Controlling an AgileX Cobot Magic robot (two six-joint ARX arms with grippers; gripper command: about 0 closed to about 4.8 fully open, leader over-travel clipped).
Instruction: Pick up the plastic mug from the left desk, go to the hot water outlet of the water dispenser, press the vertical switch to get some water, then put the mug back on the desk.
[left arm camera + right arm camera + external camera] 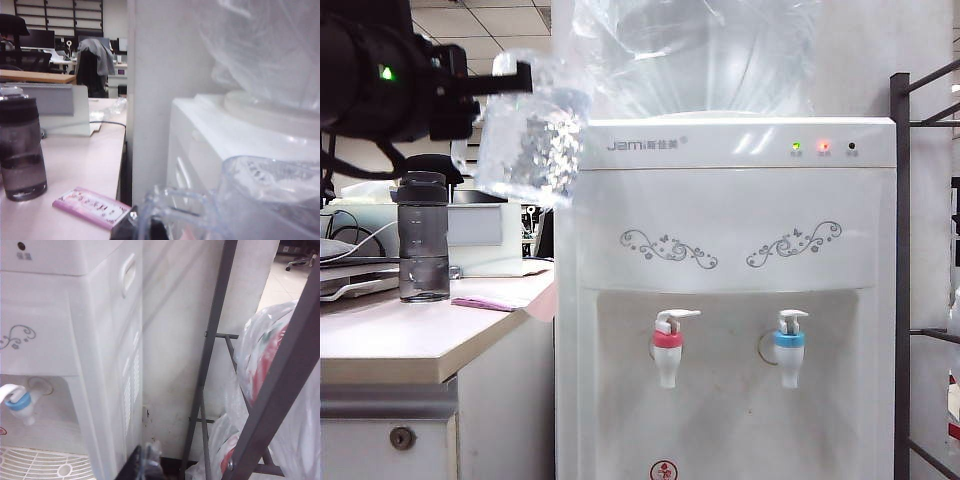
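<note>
My left gripper is shut on the handle of the clear plastic mug and holds it in the air, level with the upper left corner of the white water dispenser. The left wrist view shows the mug close up, with the gripper at its handle. The hot water outlet, with a red-pink collar, and its white vertical switch sit lower and to the right of the mug. The left desk lies below the arm. My right gripper is shut and empty beside the dispenser's side wall.
A smoky-grey bottle and a pink booklet are on the desk. The blue-collared tap is right of the red one. A big clear bottle tops the dispenser. A dark metal rack holding bagged items stands at the right.
</note>
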